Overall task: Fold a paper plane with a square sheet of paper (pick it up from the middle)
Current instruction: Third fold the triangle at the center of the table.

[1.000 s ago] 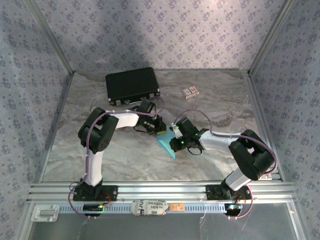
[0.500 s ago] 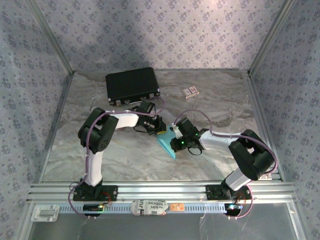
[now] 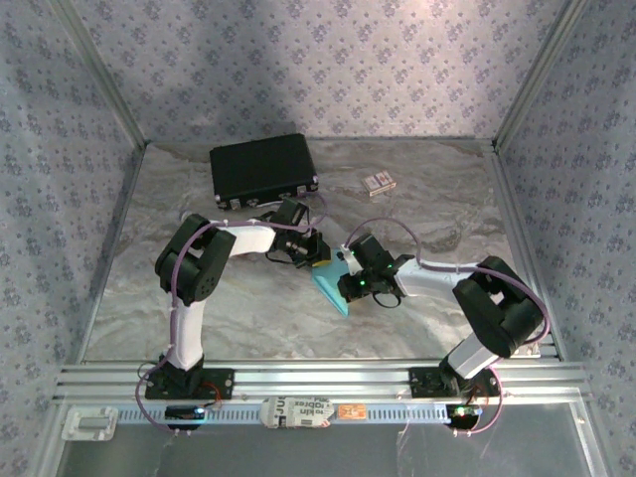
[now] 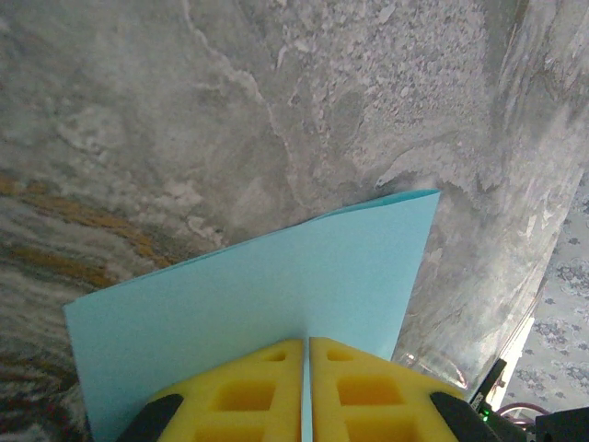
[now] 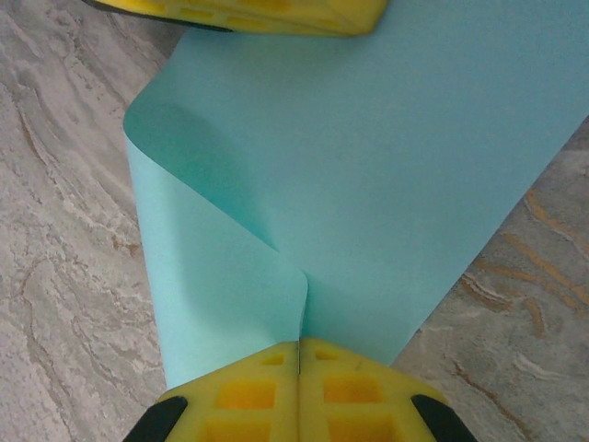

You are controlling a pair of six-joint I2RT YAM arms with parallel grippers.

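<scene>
The table (image 3: pixel 427 199) has a grey top with wavy marks like stone, and a shiny metal rail (image 3: pixel 318 378) runs along its near edge. Walls (image 3: pixel 328 70) stand behind the table and on both of its sides, covered in pale purple paper with little flowers. Thin metal posts (image 3: pixel 99 75) rise from the table's two far corners.

top camera looks down; both wrist cameras closely face the sheet (image 4: pixel 276 285).
</scene>
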